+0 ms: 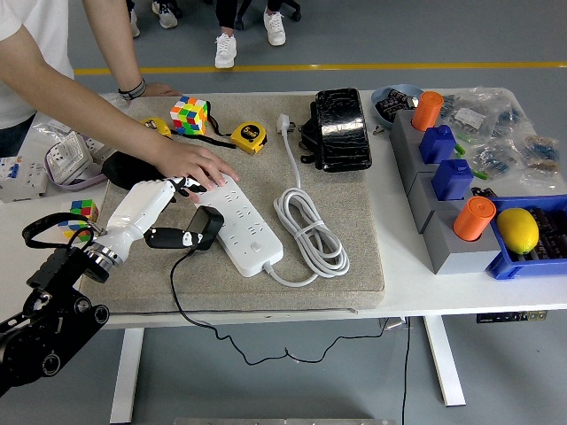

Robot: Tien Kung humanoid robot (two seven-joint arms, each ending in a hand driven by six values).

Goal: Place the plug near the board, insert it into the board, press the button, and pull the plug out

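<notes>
The black plug (pixel 209 223) lies on the grey mat, leaning against the left edge of the white power strip (pixel 244 228); its thin black cable (pixel 177 297) runs off the table's near edge. My left hand (pixel 184 212), white with a black arm, sits just left of the plug. Its fingers (pixel 177 187) are raised and spread above the plug, while the thumb (pixel 168 238) reaches along the mat to the plug's base. A person's hand (pixel 195 164) presses down on the strip's far end. My right arm is out of view.
The strip's own white cord (pixel 310 226) lies coiled to its right. Behind are a Rubik's cube (pixel 190 114), a yellow tape measure (pixel 250 136) and a black pouch (pixel 341 127). Grey blocks with orange and blue caps (pixel 443 168) and a blue bin with a lemon (pixel 518 230) stand right.
</notes>
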